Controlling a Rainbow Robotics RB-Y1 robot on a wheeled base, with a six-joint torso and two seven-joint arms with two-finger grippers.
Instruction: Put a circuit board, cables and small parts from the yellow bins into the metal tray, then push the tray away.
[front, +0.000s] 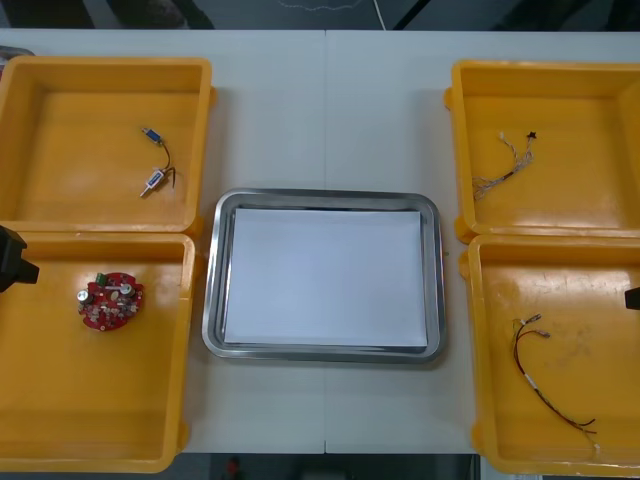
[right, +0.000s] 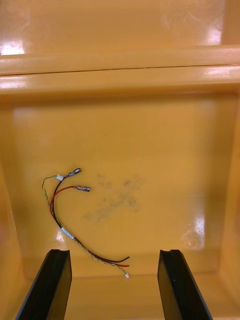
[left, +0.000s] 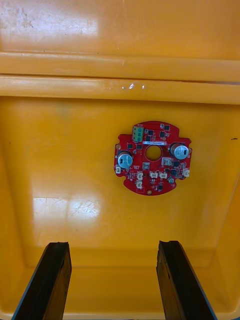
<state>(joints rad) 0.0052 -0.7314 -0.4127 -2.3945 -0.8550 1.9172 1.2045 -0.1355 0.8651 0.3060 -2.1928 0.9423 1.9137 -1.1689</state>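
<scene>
Two tools, both spread wide, nothing held. Left tool (left: 114, 245): at outer side of near left yellow bin (front: 188, 330), looking in. Straight ahead of the fingers, well apart: round red circuit board (left: 152, 157), flat on bin floor, right of the gap's centre. Round, so no long axis to align. Likely the left arm's pick, needing an advance and descent. White label strip above board's centre hole, unreadable. Right tool (right: 114, 252): at outer side of near right yellow bin (front: 470, 340). Red and yellow cable (right: 66, 232) ahead, long axis slanting across the gap, near end between the fingers, far end closer to one finger. Metal tray (front: 325, 197): white inside, between the bins, holding nothing yet.
</scene>
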